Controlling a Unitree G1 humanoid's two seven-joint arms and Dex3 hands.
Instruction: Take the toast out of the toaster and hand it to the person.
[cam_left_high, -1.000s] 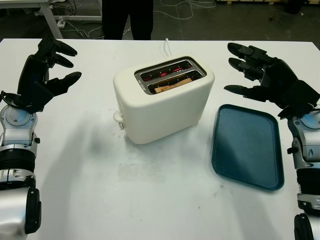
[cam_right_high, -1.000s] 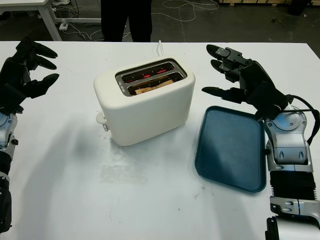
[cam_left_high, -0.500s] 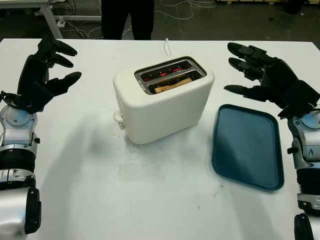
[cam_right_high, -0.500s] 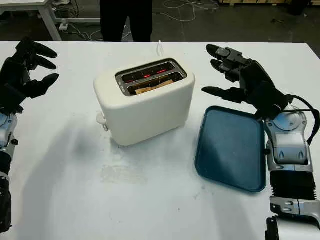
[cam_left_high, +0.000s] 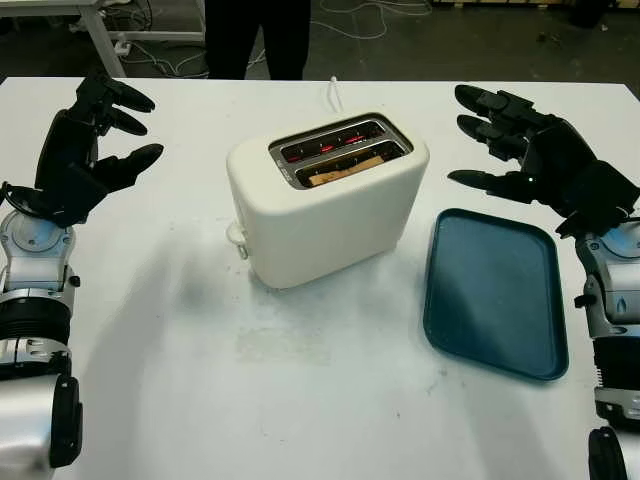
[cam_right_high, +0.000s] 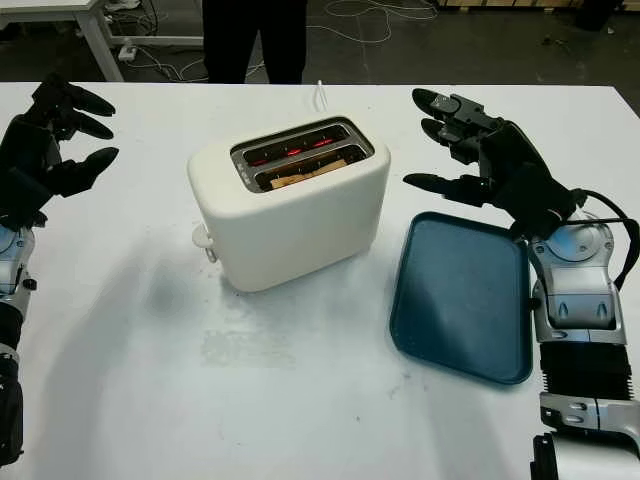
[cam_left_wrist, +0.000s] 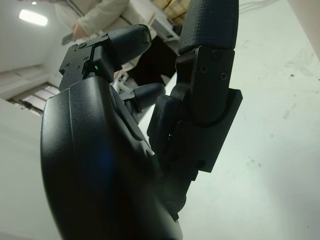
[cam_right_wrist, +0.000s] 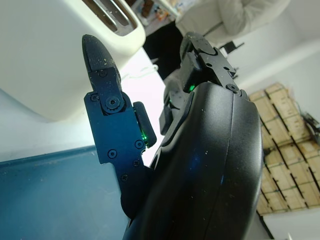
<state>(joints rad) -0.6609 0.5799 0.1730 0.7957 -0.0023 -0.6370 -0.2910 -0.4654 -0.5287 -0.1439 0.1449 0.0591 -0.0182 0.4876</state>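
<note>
A cream two-slot toaster (cam_left_high: 325, 205) stands in the middle of the white table, its elements glowing red. A brown slice of toast (cam_left_high: 345, 167) sits low in the nearer slot. My left hand (cam_left_high: 95, 135) hovers open over the table's left side, well apart from the toaster. My right hand (cam_left_high: 510, 140) is open to the right of the toaster, above the far end of the tray. A person in dark trousers (cam_left_high: 255, 35) stands beyond the table's far edge; a light sleeve (cam_right_wrist: 235, 15) appears in the right wrist view.
A dark teal tray (cam_left_high: 495, 290) lies flat on the table right of the toaster. The toaster's white cord (cam_left_high: 332, 92) runs off the far edge. Table legs and cables (cam_left_high: 110, 30) stand on the floor behind.
</note>
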